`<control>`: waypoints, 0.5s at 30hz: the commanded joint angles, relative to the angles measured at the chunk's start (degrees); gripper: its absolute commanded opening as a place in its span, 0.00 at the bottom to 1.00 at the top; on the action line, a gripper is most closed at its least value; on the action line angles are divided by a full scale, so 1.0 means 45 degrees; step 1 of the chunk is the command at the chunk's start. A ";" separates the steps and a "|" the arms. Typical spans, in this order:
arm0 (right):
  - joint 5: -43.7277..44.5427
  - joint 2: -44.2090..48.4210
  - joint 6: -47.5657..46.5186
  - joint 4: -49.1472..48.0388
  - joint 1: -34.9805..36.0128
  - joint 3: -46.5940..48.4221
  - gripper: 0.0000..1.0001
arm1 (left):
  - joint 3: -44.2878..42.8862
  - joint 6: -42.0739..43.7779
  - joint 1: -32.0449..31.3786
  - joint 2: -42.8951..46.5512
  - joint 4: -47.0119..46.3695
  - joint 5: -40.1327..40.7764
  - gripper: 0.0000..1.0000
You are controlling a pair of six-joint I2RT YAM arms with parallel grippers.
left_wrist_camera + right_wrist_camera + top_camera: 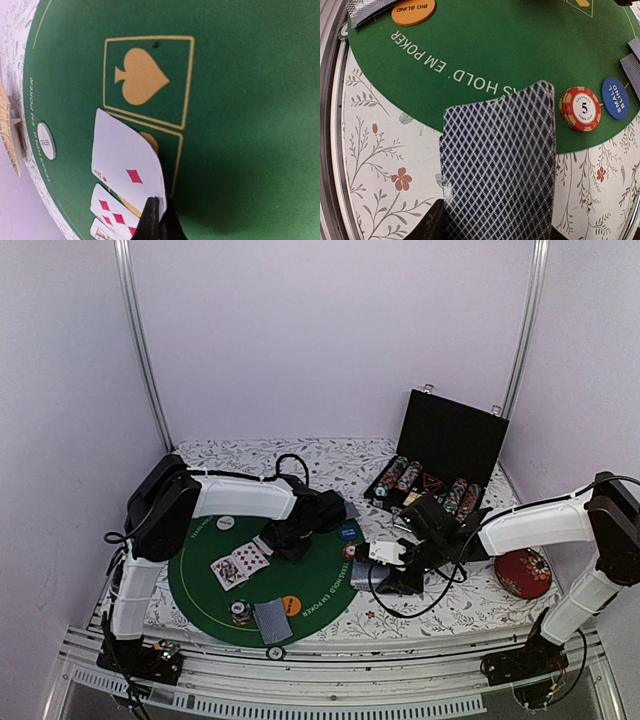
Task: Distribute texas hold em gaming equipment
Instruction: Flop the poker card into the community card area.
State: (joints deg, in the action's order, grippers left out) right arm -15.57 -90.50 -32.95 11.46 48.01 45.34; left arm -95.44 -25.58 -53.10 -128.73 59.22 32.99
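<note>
**A:** What is biggest here?

**B:** A white cloth (450,615) printed with leafy sprigs. On its left lies a round green felt mat (200,585) with white lettering. At the far right a black case (455,435) stands open, with rows of striped chips (430,485) in its tray. A red round disc (523,573) lies at the near right.

**A:** And the arms?

**B:** The left gripper (158,220) hangs over the middle of the mat. Its black fingers (149,222) are pressed together at the corner of a glossy white diamond card (127,165). I cannot tell whether they pinch it. More face-up cards (112,212) are fanned just beside it.

**A:** The right one?

**B:** The right gripper (495,232) clamps blue-backed cards (500,165) with a lattice pattern over the mat's right rim. I cannot tell how many.

**A:** Small things?

**B:** A red-and-cream chip (580,108) marked 5 sits just beside a round blue button (614,98). An orange button (413,10) lies near the mat's near edge, and a white button (46,141) at its left.
</note>
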 commanded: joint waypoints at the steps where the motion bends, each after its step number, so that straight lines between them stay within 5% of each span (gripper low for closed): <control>1: -0.0192 -0.0095 0.0066 0.0089 0.0069 0.0221 0.45 | -0.0181 -0.0469 -0.0249 -0.0086 0.0413 -0.0597 0.00; 6: -0.0206 -0.0103 0.0056 0.0089 0.0065 0.0219 0.45 | -0.0224 -0.0564 -0.0251 -0.0196 0.0532 -0.0634 0.00; 12: -0.0170 -0.0085 0.0076 0.0109 0.0069 0.0221 0.45 | -0.0306 -0.0428 -0.0268 -0.0143 0.0398 -0.0965 0.26; 15: -0.0153 -0.0104 0.0076 0.0109 0.0055 0.0219 0.45 | -0.0211 -0.0410 -0.0287 0.0121 0.0290 -0.1159 0.30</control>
State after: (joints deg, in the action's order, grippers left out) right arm -15.57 -90.50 -32.95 11.66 48.01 45.34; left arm -95.88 -27.55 -53.52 -128.70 61.19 31.05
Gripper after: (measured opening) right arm 0.456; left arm 0.282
